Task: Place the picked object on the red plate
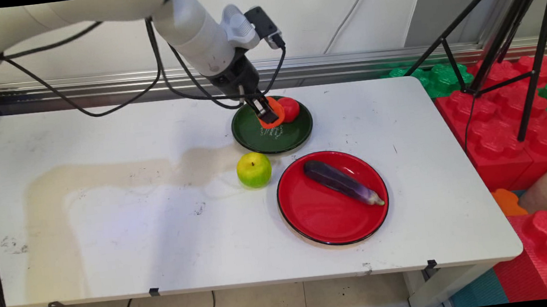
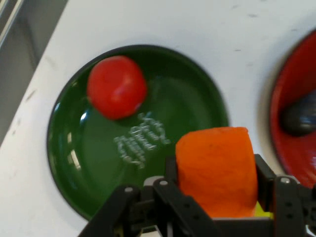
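Nearest the camera, a red plate point(image 1: 309, 215) carries an eggplant point(image 1: 342, 182), with a green apple point(image 1: 254, 170) on the table point(image 1: 110, 229) just beside it. Behind them the gripper point(image 1: 263, 111) is closed around an orange piece point(image 2: 217, 170) over the green plate point(image 2: 69, 163), where a red tomato point(image 2: 117, 87) sits; it looks like mid-carry, lifting or lowering unclear

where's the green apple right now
In the main view the round green apple sits on the white table, between the dark green plate and the red plate.
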Robot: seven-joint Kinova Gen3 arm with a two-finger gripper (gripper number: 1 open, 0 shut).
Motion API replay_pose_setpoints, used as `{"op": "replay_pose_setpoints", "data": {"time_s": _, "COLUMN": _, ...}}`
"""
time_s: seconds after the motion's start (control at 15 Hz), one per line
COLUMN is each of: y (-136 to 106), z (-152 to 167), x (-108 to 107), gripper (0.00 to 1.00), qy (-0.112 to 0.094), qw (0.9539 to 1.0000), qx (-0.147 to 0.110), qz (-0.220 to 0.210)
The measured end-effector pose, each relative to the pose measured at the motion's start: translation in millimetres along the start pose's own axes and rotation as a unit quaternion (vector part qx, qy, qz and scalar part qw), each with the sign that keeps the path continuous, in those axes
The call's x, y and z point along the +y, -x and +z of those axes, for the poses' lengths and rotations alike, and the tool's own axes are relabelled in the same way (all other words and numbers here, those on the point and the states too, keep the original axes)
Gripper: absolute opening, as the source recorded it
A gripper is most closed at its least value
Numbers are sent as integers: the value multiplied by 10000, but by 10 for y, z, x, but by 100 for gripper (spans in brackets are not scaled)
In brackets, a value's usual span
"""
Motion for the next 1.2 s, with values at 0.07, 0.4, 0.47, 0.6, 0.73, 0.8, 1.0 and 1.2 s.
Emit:
{"op": "replay_pose_setpoints", "data": {"time_s": 0.07, "y": -15, "z": -93, "x": 80, "gripper": 0, "qy": 98, "qw": 9999, "qx": 40, "qz": 122}}
{"op": "replay_pose_setpoints", "data": {"time_s": 0.4, "y": -56, "z": -455, "x": 554, "gripper": 0, "qy": 679, "qw": 9954, "qx": 184, "qz": 644}}
{"op": "replay_pose_setpoints", "data": {"time_s": 0.47, "y": -59, "z": -481, "x": 634, "gripper": 0, "qy": 783, "qw": 9941, "qx": 198, "qz": 726}}
{"op": "replay_pose_setpoints", "data": {"time_s": 0.6, "y": -69, "z": -498, "x": 752, "gripper": 0, "qy": 932, "qw": 9918, "qx": 226, "qz": 845}}
{"op": "replay_pose_setpoints", "data": {"time_s": 0.73, "y": -86, "z": -458, "x": 889, "gripper": 0, "qy": 1100, "qw": 9889, "qx": 254, "qz": 971}}
{"op": "replay_pose_setpoints", "data": {"time_s": 0.8, "y": -97, "z": -419, "x": 941, "gripper": 0, "qy": 1163, "qw": 9877, "qx": 257, "qz": 1015}}
{"op": "replay_pose_setpoints", "data": {"time_s": 1.0, "y": -124, "z": -235, "x": 1088, "gripper": 0, "qy": 1324, "qw": 9848, "qx": 246, "qz": 1098}}
{"op": "replay_pose_setpoints", "data": {"time_s": 1.2, "y": -114, "z": -4, "x": 1212, "gripper": 0, "qy": 1437, "qw": 9831, "qx": 150, "qz": 1127}}
